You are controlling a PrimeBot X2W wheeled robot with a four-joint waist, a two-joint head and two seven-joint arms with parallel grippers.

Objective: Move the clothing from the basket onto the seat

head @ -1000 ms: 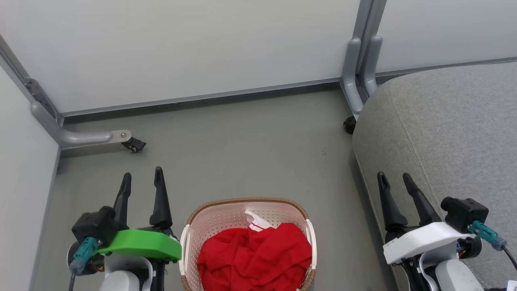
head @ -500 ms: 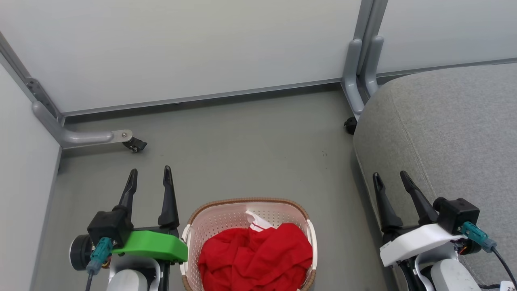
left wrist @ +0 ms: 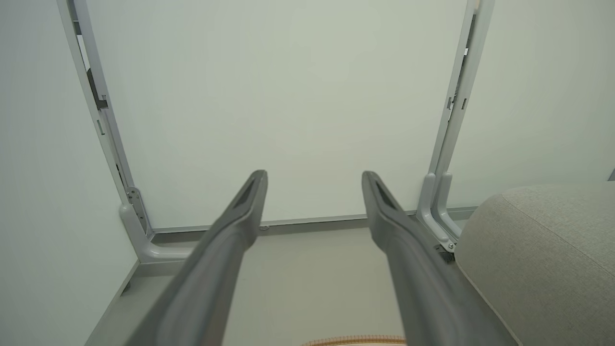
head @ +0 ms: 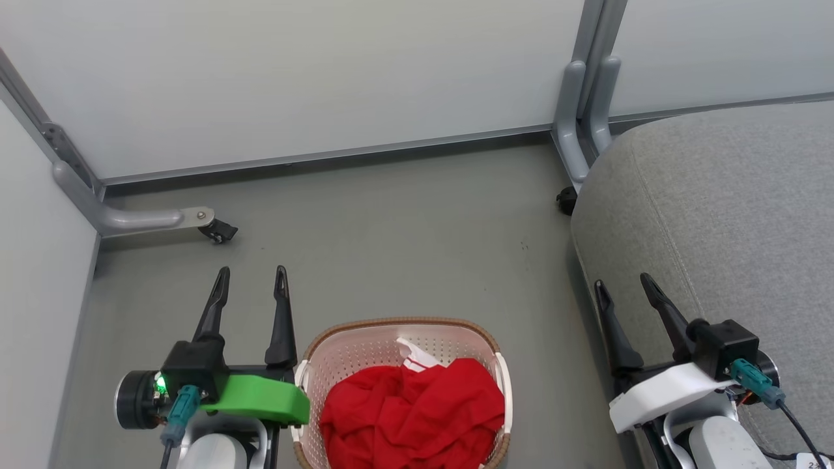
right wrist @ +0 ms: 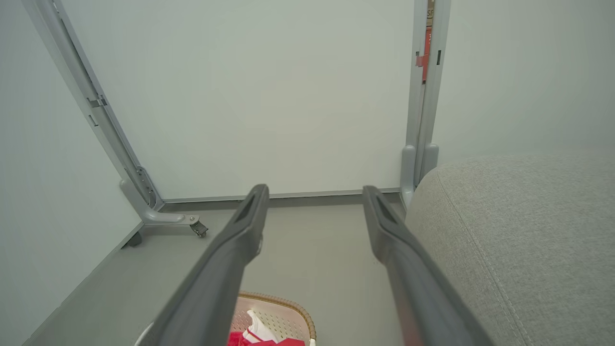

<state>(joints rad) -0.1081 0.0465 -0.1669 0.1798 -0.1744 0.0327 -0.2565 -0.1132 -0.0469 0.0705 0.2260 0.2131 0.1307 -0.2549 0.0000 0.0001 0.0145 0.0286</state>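
Grey floor (head: 404, 234) runs ahead of me to three pale partition panels (head: 293, 78) on grey metal legs, with two small black castors (head: 220, 232) at their feet. One cream-white perforated plastic basket (head: 339, 352) with a brown woven-look rim stands on that floor between my arms. The bright red soft fabric clothing (head: 410, 417) lies heaped inside it, with a scrap of white trim poking up at the far side. I cannot tell how many garments make up the heap. One large grey fabric-upholstered seat (head: 717, 215) with a stitched seam sits to my right. My left fingers (head: 281, 319), two dark ones, stand wide apart and empty just beside the basket's left handle. My right fingers (head: 612, 332), also two, are spread and empty in the air by the seat's left edge.
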